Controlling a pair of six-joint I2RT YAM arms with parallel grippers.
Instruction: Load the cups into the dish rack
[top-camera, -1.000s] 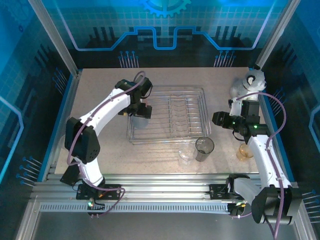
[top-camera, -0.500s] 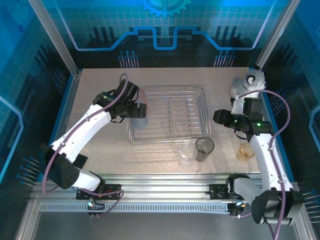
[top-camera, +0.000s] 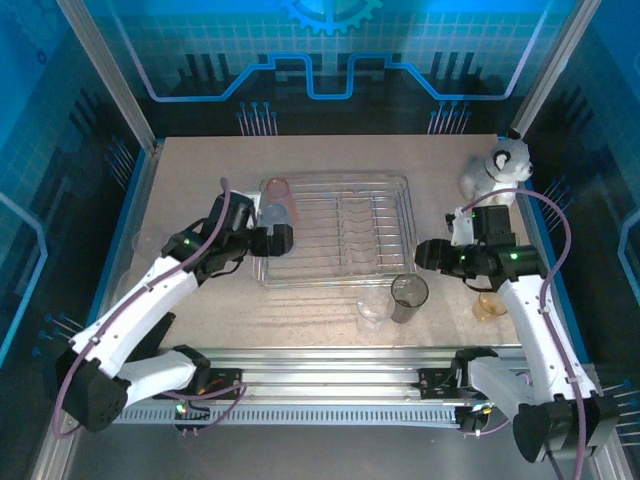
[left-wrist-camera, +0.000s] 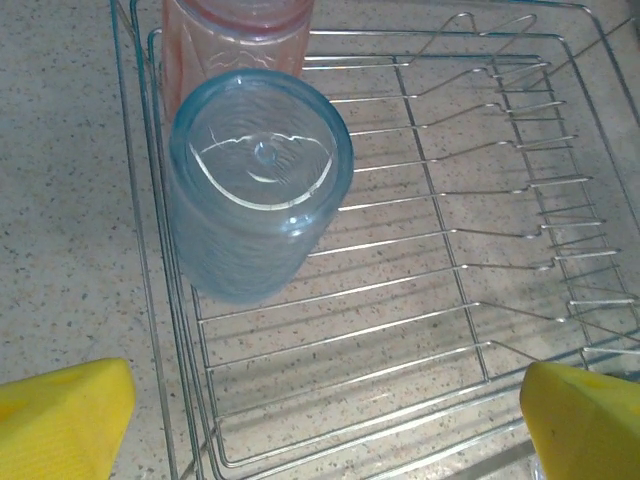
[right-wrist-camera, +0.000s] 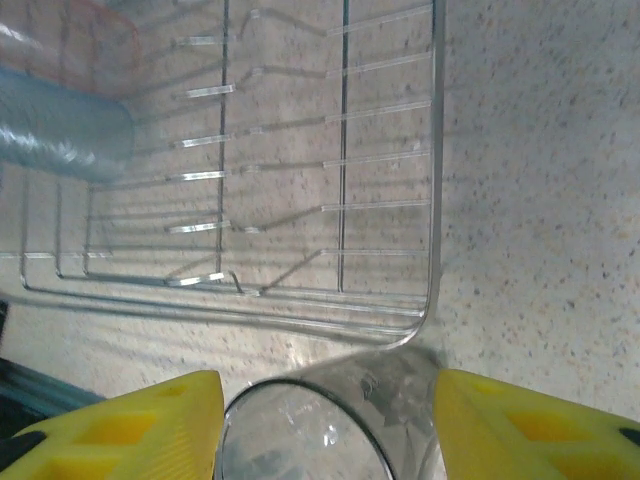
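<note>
Left gripper (left-wrist-camera: 325, 420): wide, empty, over rack (top-camera: 340, 181).
Blue cup (left-wrist-camera: 255, 195): base up, rack's 10 o'clock corner; pink cup (left-wrist-camera: 235, 30) at its 12.
Right gripper (right-wrist-camera: 325, 420): part open, above grey cup (top-camera: 408, 297).

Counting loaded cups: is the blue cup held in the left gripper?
No, the blue cup sits bottom-up in the dish rack, apart from the left gripper, whose jaws stand wide open.

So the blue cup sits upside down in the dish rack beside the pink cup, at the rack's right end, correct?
No, the left end: the top external view shows the blue cup upside down in the dish rack beside the pink cup at its left end.
</note>
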